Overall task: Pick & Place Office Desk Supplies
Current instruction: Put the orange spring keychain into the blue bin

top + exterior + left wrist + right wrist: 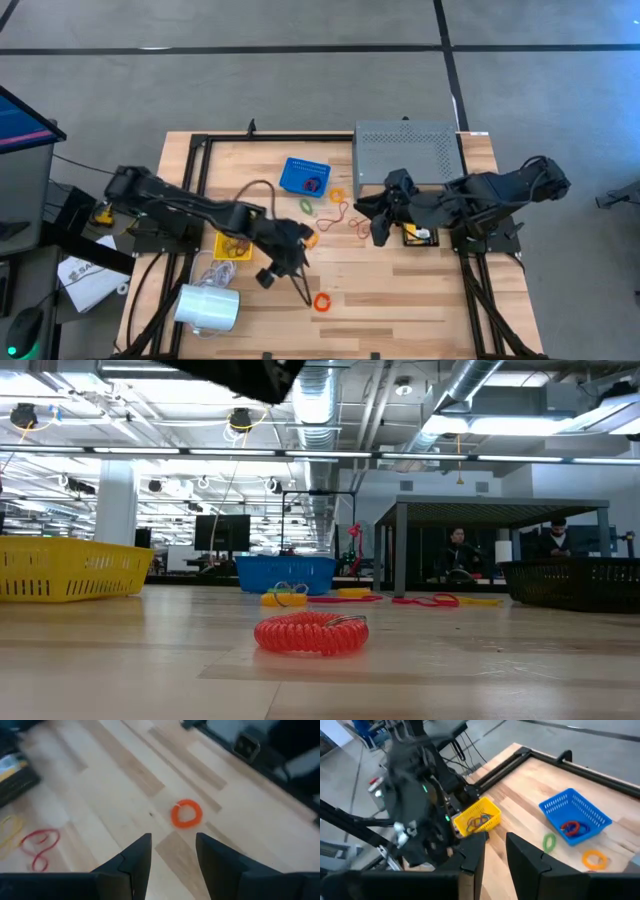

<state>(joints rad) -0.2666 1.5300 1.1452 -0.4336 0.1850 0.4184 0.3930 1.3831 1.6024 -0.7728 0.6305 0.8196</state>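
An orange coiled band (322, 300) lies flat on the wooden table near its front edge; it also shows in the low view (312, 632). My left gripper (292, 280) hangs open above the table just left of it, and the coil (186, 814) lies beyond the fingertips (172, 837). A green band (306, 205), an orange band (336, 195) and red and yellow bands (345, 220) lie loose mid-table. My right gripper (378, 232) is raised over the table's right half, open and holding nothing (495, 840).
A blue basket (305, 175) with bands stands at the back centre, and a yellow basket (232, 245) with bands under the left arm. A grey perforated shelf (405, 152) is at the back right, a dark tray (420, 236) beneath the right arm, and a white cylinder (208, 308) at the front left.
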